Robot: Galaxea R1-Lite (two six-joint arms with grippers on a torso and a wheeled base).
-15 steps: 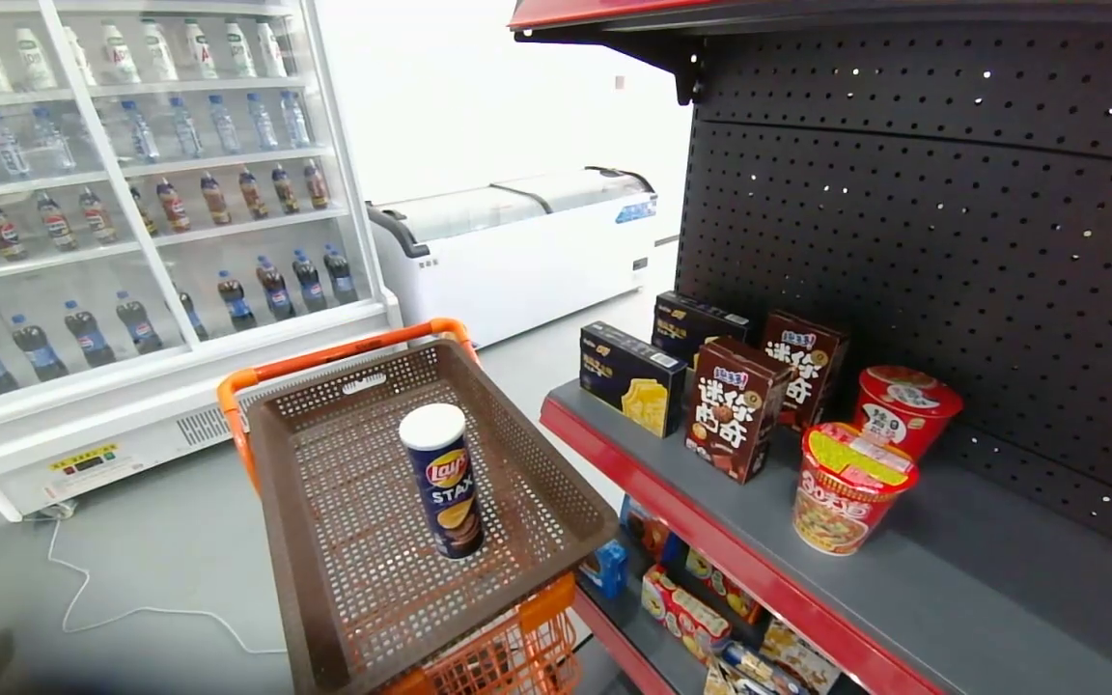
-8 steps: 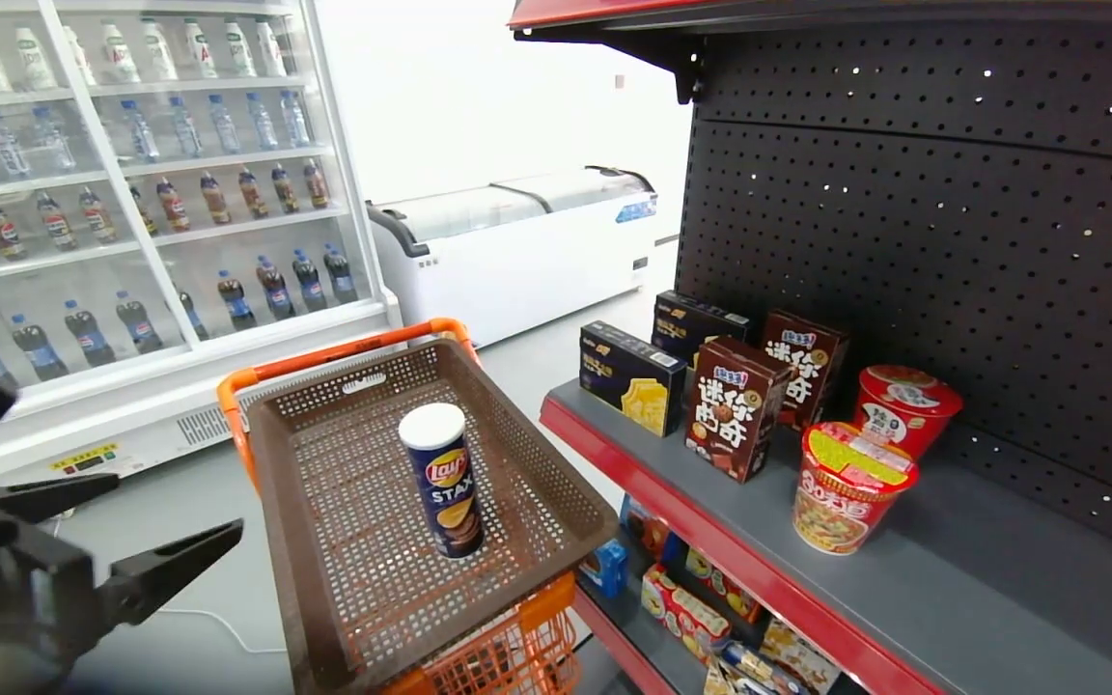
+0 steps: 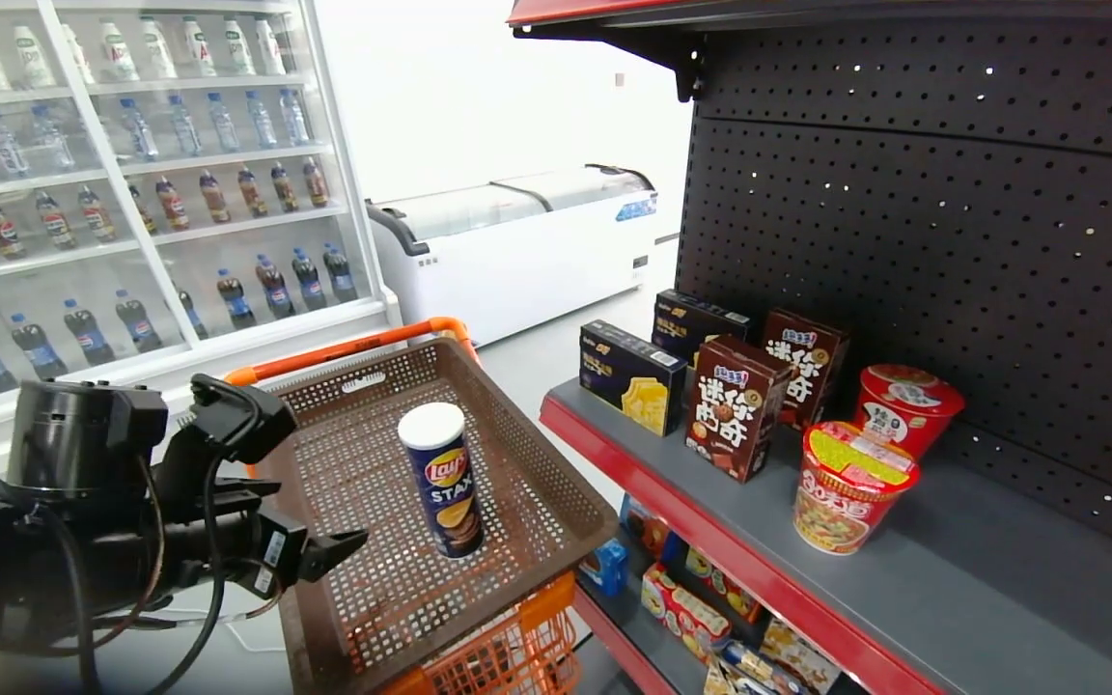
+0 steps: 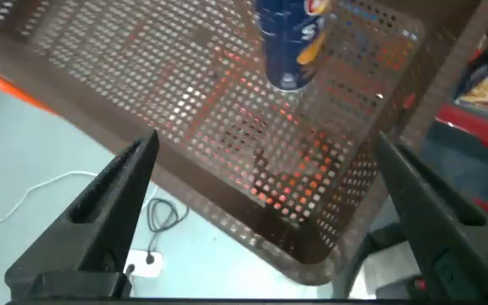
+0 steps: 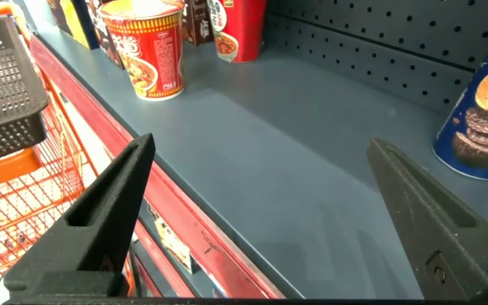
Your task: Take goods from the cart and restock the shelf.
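At the middle of the basket [image 3: 517, 434], which sits on top of the cart [image 3: 353, 347], the crisp can [image 3: 440, 480] stands upright and alone, well clear of every wall. I judge it was left this way so that it can be taken from the side.

My left hand [image 4: 265, 157] hangs over the basket's near-left edge, its fingers wide apart and holding nothing. The can lies ahead of the gap between them, not yet inside it. I take this to be the approach to the first pick, with the restocking hardly started.

The can is a tall, narrow cylinder with a glossy printed body and a flat white lid. It looks smooth and light, so I would close on the body about midway up. A nudge near the lid could tip it over on the perforated floor. The basket is brown plastic mesh, and the cart's frame beneath it is orange wire.

My right hand [image 5: 261, 148] is over the front edge of the shelf [image 3: 981, 579], also spread open and empty. Below it is a bare stretch of matt grey deck with a red lip, backed by black pegboard. I judge this to be the natural place for the can.

Toward the shelf's far end stand two noodle cups [image 3: 850, 487] and some upright boxes [image 3: 735, 405]. A blue canister [image 5: 481, 119] stands at the back, on the other side of the bare stretch.
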